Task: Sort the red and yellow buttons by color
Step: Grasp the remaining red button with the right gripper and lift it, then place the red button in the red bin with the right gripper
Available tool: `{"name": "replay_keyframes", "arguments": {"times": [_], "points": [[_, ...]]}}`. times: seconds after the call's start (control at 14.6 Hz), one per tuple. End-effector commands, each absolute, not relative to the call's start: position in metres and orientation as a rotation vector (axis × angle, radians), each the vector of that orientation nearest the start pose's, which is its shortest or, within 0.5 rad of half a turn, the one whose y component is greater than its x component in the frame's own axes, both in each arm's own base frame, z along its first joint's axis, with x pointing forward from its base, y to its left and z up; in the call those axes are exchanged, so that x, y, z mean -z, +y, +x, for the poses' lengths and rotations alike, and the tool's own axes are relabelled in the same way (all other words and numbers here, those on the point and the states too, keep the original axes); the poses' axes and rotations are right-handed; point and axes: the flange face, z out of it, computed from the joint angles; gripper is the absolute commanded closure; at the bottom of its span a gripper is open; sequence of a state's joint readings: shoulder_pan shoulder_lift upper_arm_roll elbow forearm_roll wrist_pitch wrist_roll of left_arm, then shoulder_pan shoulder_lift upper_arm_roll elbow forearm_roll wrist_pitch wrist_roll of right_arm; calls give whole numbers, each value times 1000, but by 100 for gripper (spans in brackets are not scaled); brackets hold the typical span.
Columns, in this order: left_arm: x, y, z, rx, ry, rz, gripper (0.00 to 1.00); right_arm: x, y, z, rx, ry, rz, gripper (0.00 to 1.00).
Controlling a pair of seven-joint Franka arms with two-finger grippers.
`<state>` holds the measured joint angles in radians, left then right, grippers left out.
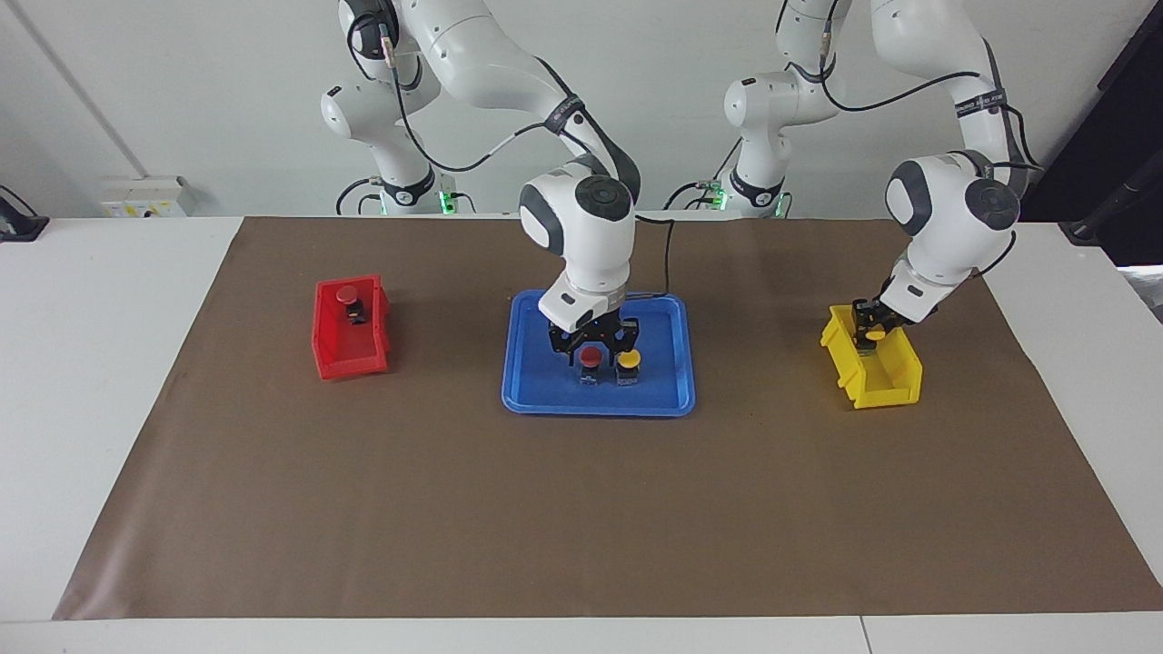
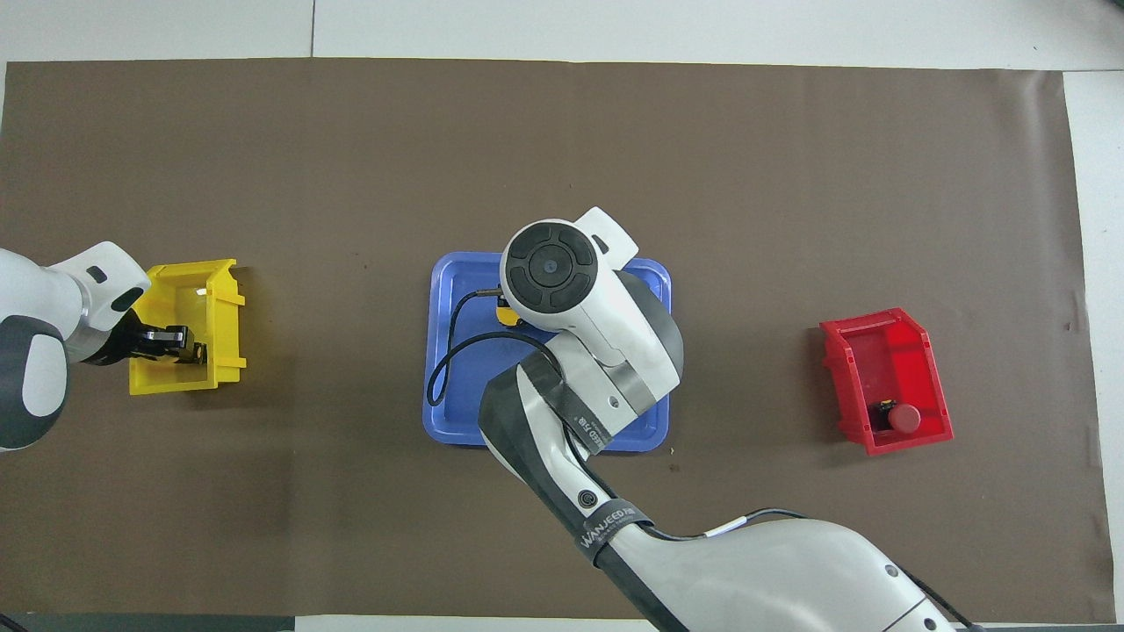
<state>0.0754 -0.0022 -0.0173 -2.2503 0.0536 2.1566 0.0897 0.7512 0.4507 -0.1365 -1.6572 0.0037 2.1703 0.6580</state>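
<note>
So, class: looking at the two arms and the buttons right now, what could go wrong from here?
1. The right gripper is down over the red button in the blue tray, with the yellow button right beside it; closing could knock or catch that one.
2. The left gripper holds a yellow button over the yellow bin, near its wall; released there, it might bounce out.

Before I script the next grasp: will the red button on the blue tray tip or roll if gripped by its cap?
The red button stands upright on a small black base under a wider domed cap, so it probably tips easily. The rounded cap may slip between fingers. Once toppled on the blue tray, it could roll.
</note>
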Motion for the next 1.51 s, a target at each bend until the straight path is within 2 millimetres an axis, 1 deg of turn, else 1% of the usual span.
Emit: {"name": "replay_keyframes", "arguments": {"times": [0.0,0.07,0.14,0.21,0.27,0.34,0.48,0.55,0.62,0.68,0.82,0.89,0.96,1.03,1.1,1.16,1.23,1.3,1.37,1.44], "points": [[-353,29,496,-146,133,-3085,94,-353,391,535,162,15,-3137,35],[-354,29,497,-144,140,-3085,83,-352,392,534,158,13,-3139,35],[-354,29,497,-144,140,-3085,68,-351,391,534,154,10,-3141,36],[-353,29,497,-146,140,-3085,59,-350,391,533,152,8,-3142,38],[-354,29,498,-144,140,-3085,54,-349,390,533,146,1,-3145,41],[-354,29,499,-144,139,-3085,50,-349,390,532,144,1,-3146,44],[-355,30,500,-142,139,-3085,46,-347,390,532,138,8,-3142,45],[-361,30,505,-134,133,-3085,44,-347,390,532,136,11,-3140,45],[-368,30,509,-134,132,-3084,44,-347,390,532,136,12,-3138,50],[-379,30,514,-139,128,-3083,44,-349,390,533,142,12,-3135,54],[-403,30,523,-149,129,-3080,42,-353,389,536,151,16,-3129,70],[-418,24,528,-153,143,-3077,39,-359,385,540,162,-1,-3124,74],[-427,14,532,-152,164,-3075,34,-374,376,546,172,-40,-3120,75],[-438,5,535,-134,184,-3072,26,-391,354,554,172,-88,-3120,75],[-447,2,535,-139,190,-3072,17,-411,327,562,157,-131,-3126,75],[-457,-1,534,-141,195,-3073,1,-429,298,567,131,-169,-3134,75],[-474,-12,533,-124,222,-3069,0,-447,264,568,88,-181,-3142,75],[-493,-19,532,-130,238,-3067,0,-459,225,563,19,-190,-3152,74],[-516,-20,533,-135,244,-3064,0,-468,184,556,-6,-217,-3146,74],[-537,-22,532,-149,252,-3062,0,-469,142,544,-23,-247,-3136,74]]}}
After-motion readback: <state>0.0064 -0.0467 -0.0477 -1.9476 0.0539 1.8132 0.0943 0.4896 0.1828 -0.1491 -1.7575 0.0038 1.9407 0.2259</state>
